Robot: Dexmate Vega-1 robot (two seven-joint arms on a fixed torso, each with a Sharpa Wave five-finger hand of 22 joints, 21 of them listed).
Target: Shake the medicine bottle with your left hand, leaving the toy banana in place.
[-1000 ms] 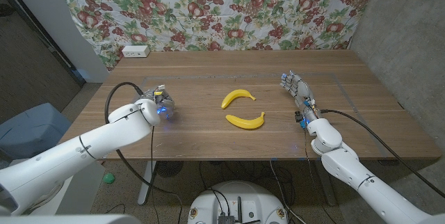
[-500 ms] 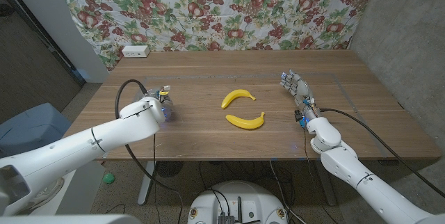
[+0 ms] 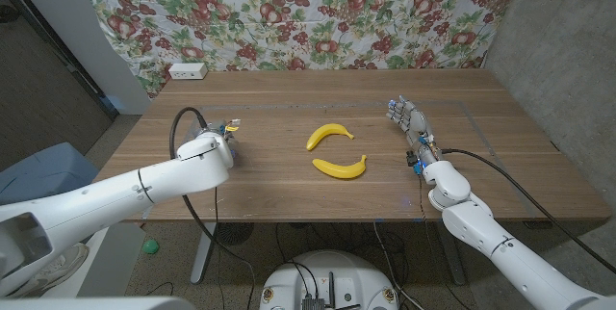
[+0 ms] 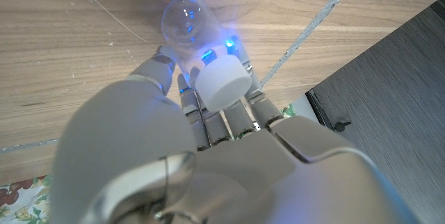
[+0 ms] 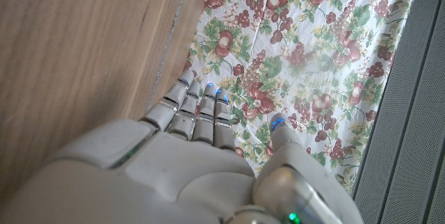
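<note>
My left hand is at the table's left side and grips the medicine bottle, a clear bottle with a white cap. In the left wrist view the fingers wrap around it, lit by blue light. Only a small part of the bottle shows past the hand in the head view. Two yellow toy bananas lie at the table's middle: one farther back, the other nearer me. My right hand holds nothing at the right side, its fingers straight and together.
A white power strip lies at the back left corner of the wooden table. A floral cloth hangs behind it. A blue chair stands off the table's left edge.
My left hand with the bottle has shifted slightly away from me and the left forearm has swung inward. The bananas and my right hand have stayed put.
</note>
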